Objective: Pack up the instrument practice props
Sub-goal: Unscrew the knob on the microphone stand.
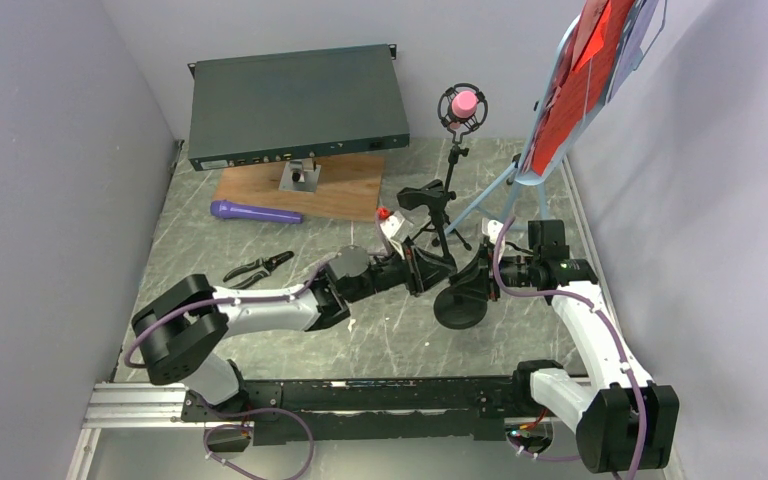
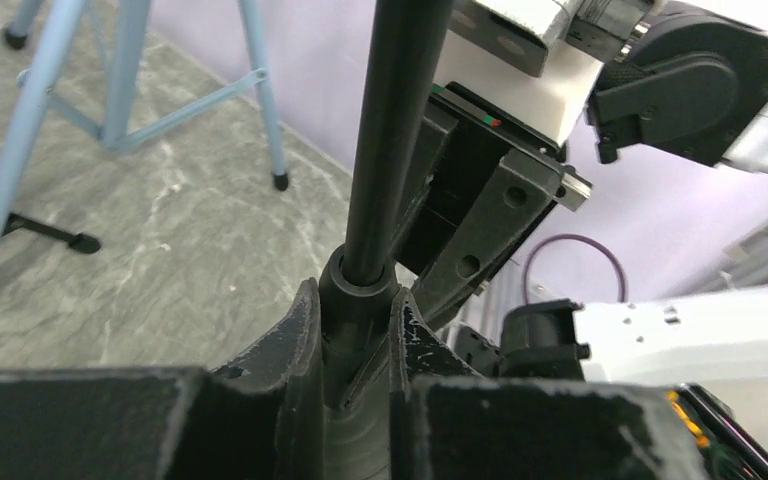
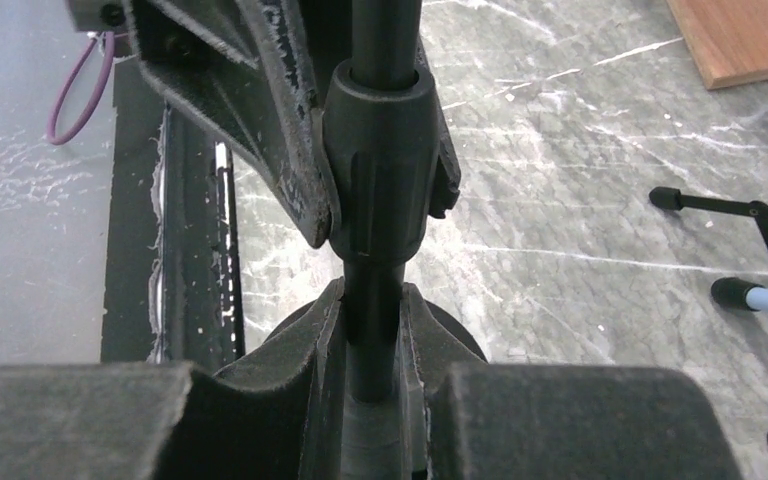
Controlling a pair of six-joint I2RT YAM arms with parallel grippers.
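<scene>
Surface [image 1: 400,340]: grey marbled.
Grip: left hand [image 2: 355,310], right hand [image 3: 372,300] clenched on black round-base mic holder [image 1: 460,308].
Risk: mismatched pulls could tip it.

Grey marbled table [image 1: 390,340] carries brown wooden board [image 1: 345,195], purple toy microphone [image 1: 254,211] and pliers [image 1: 257,267] on the left. Round-base mic holder [image 1: 460,310], tripod mic holder [image 1: 444,228] and light-blue music tripod [image 1: 488,198] stand right. Dark green rack box [image 1: 295,105] at back.
</scene>
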